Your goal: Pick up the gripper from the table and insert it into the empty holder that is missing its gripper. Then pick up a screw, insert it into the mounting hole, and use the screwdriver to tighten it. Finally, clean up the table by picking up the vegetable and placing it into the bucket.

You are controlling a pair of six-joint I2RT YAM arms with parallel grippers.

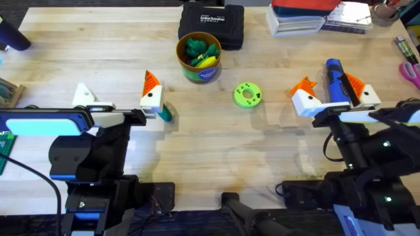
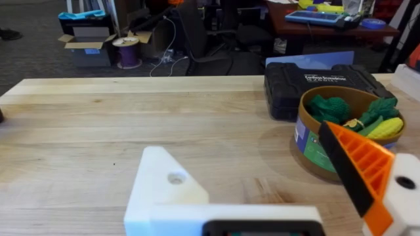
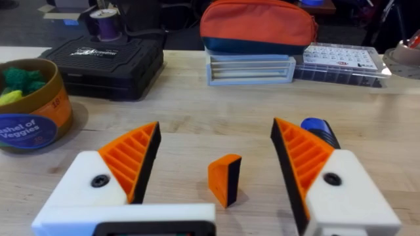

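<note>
My left gripper (image 1: 115, 85) is open wide over the left of the table; one finger (image 2: 164, 183) is bare white, the other (image 2: 357, 164) carries an orange ribbed pad. A small dark green vegetable (image 1: 165, 113) lies on the wood beside that padded finger. The green bucket (image 1: 199, 58) (image 2: 341, 141) (image 3: 29, 108) stands farther back and holds green and yellow toys. My right gripper (image 1: 330, 85) (image 3: 215, 128) is open. The blue screwdriver (image 1: 335, 73) (image 3: 318, 129) lies between its fingers, close to the right one. The loose gripper is the small orange wedge on the table, and the empty holder is my left gripper's bare white finger.
A small orange wedge (image 3: 225, 178) sits on the table between my right gripper's fingers. A lime-green disc (image 1: 247, 95) lies mid-table. A black tool case (image 1: 211, 25) is behind the bucket. Boxes with an orange pouch (image 3: 259, 26) stand at the back right.
</note>
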